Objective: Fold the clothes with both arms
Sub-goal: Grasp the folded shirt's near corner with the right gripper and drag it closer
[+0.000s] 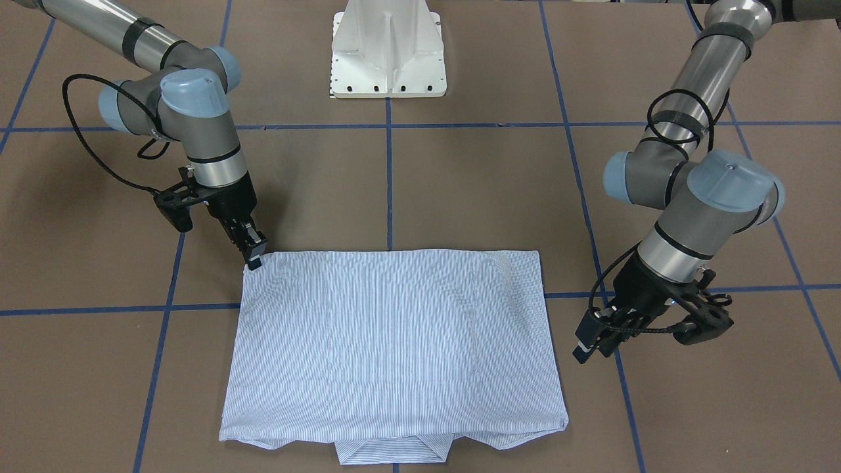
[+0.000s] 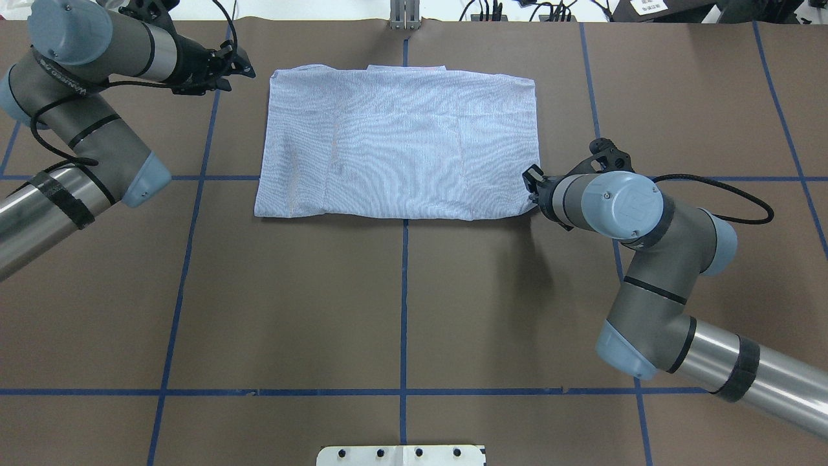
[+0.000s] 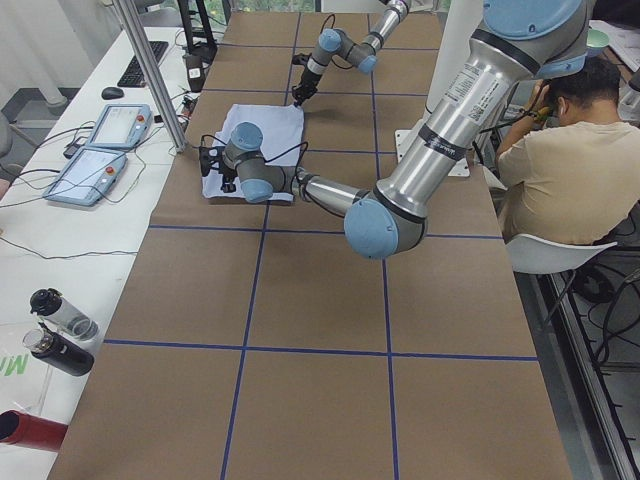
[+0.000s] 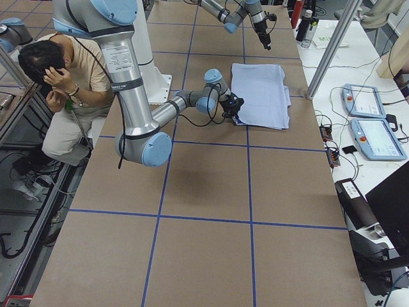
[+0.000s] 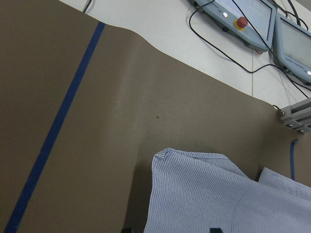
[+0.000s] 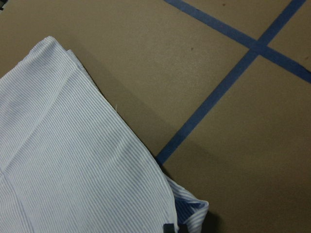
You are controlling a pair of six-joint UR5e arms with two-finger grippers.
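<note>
A light blue-and-white pinstriped shirt (image 1: 394, 341) lies folded into a flat rectangle on the brown paper-covered worktop (image 1: 460, 190), which blue tape lines (image 1: 389, 184) mark into squares. The silver-grey right arm (image 1: 197, 125) and left arm (image 1: 696, 190) stand at diagonally opposite corners of the cloth.

The view facing the robot shows what the over-the-shoulder view barely does. The shirt's collar (image 1: 394, 452) pokes out from under the edge farthest from the white pedestal base (image 1: 387, 52). The two end-of-table views take in the room: a seated person in a beige top (image 3: 565, 170) beside the robot, and a second, white worktop (image 3: 40, 230) carrying two grey control tablets (image 3: 118, 125).

The wrist cameras give the close detail. The right one shows two dark fingertips close together at the middle of its lower edge, on the cloth, beside a shirt corner that curls up off the paper. From the front, the black right claw (image 1: 255, 257) looks pressed together, pinching that corner, the one nearest the robot on its right.

The left wrist view shows two dark tips (image 5: 215, 230) set well apart at its lower edge, with the shirt's far corner lying ahead of them. The black left claw (image 1: 591, 345) is spread and holds nothing. It sits just beside the shirt's edge on the robot's left, near the far corner, not touching the cloth.
</note>
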